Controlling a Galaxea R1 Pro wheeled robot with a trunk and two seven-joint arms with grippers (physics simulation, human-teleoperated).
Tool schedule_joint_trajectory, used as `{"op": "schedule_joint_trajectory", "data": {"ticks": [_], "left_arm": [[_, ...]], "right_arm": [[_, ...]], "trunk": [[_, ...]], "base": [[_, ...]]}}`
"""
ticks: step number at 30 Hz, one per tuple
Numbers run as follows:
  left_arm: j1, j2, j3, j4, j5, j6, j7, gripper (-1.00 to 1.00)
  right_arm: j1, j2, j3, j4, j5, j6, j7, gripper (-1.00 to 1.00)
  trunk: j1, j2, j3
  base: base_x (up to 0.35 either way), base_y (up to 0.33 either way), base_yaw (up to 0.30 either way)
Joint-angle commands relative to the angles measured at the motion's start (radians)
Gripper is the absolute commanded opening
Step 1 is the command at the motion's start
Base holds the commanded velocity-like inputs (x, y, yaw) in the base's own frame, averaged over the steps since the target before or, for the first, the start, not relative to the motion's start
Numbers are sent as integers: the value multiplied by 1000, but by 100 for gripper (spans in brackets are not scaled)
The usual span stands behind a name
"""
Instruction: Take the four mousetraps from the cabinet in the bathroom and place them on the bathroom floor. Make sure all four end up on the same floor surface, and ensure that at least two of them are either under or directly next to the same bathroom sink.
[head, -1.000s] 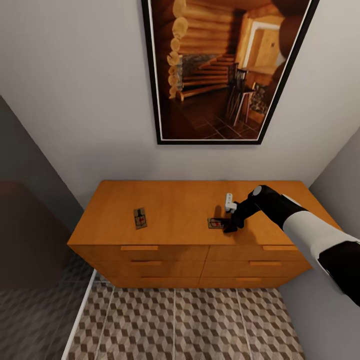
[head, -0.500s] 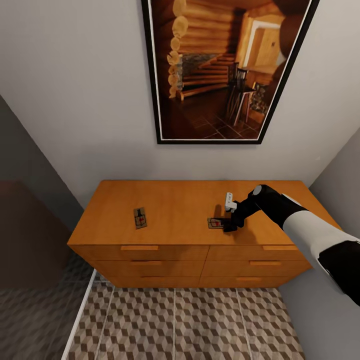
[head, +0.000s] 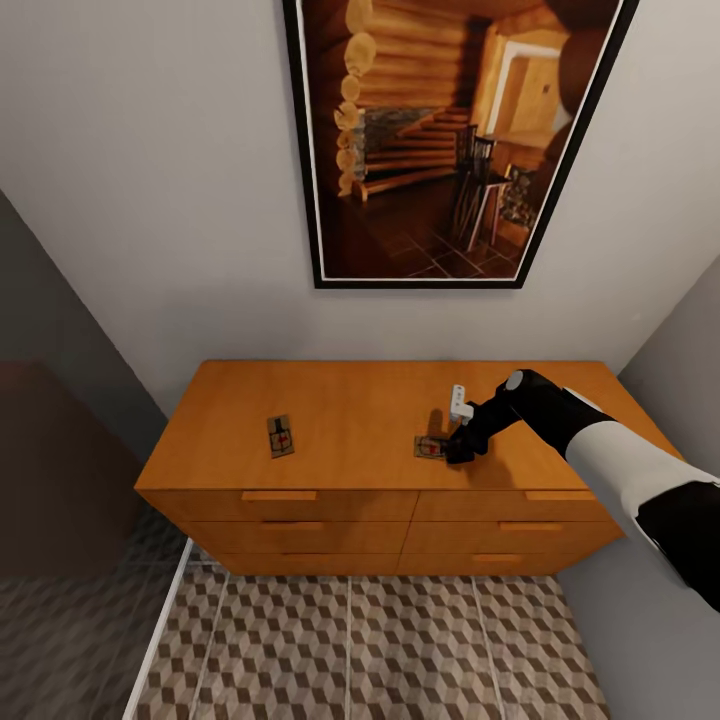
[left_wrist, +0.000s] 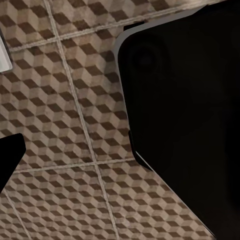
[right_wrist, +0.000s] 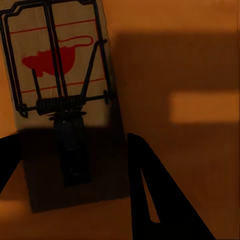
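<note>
My right gripper (head: 452, 453) sits low on the cabinet top, right of centre in the head view, with its dark tips at the near end of a mousetrap (head: 431, 446). Through the right wrist camera I see that trap (right_wrist: 60, 100) lying flat on the orange wood, red mouse mark and wire spring facing up, and my two fingers (right_wrist: 160, 195) spread to either side of its shadowed end; the jaws stand apart around the board, though I cannot be sure from the dim render whether either tip is touching it. A second mousetrap (head: 281, 436) lies flat further left on the same top, well apart from the first. The cabinet (head: 330, 470) fills the middle of the head view, its bar-handled drawer fronts facing me, under a large framed picture (head: 450, 140) on the wall. Below it, the bathroom floor (head: 370, 650) shows its cube-pattern tiles. In the left wrist camera I see those tiles (left_wrist: 65, 125) and a large dark body; whether my left gripper is spread or closed I cannot tell.
</note>
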Motion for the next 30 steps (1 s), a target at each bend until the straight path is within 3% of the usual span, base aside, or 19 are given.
{"op": "schedule_joint_trajectory", "data": {"ticks": [1, 18, 23, 30], "left_arm": [[-2, -1, -8, 5, 4, -8, 4, 100], [-2, -1, -8, 5, 4, -7, 4, 100], [-2, -1, -8, 5, 4, -7, 4, 100], [-2, -1, -8, 5, 4, -7, 4, 100]], "right_arm": [[23, 0, 0, -3, -3, 16, 4, -100], [23, 4, -1, -5, -4, 19, -7, -100], [23, 5, -6, -17, -4, 77, -4, -100], [23, 9, -6, -23, -9, 95, 0, -100]], "trunk": [[1, -1, -2], [1, -1, -2], [1, -1, -2], [1, -1, -2]], "base": [[0, 0, 0], [0, 0, 0], [0, 0, 0], [0, 0, 0]]}}
